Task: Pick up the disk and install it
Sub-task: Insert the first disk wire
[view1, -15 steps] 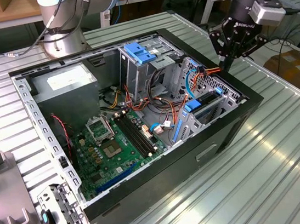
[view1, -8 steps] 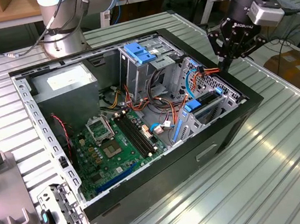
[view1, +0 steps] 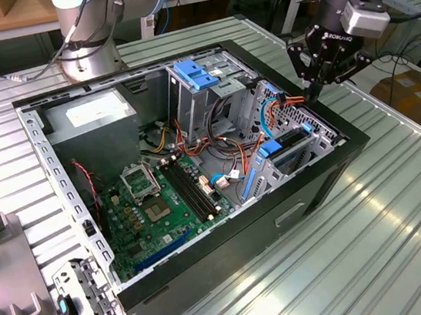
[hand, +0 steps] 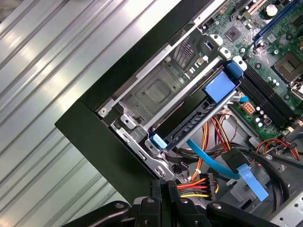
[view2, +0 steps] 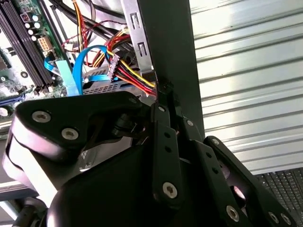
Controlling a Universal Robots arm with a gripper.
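at the near edge, toward the exterior view's left, a metal bracket (view1: 86, 302) lies on the ribbed table (view1: 377, 244) beside the open computer case (view1: 229, 240). inside the case the motherboard (view1: 158, 203) lies flat. toward the exterior view's right, the disk (view1: 292, 140) sits slotted in the drive cage, seen edge-on between blue rail ends in the first wrist view. just beyond it the gripper (view1: 313, 94) hangs at the case's far right wall, its fingers pressed together on a wire bundle (hand: 201, 182). far left stands the power supply (view1: 96, 114).
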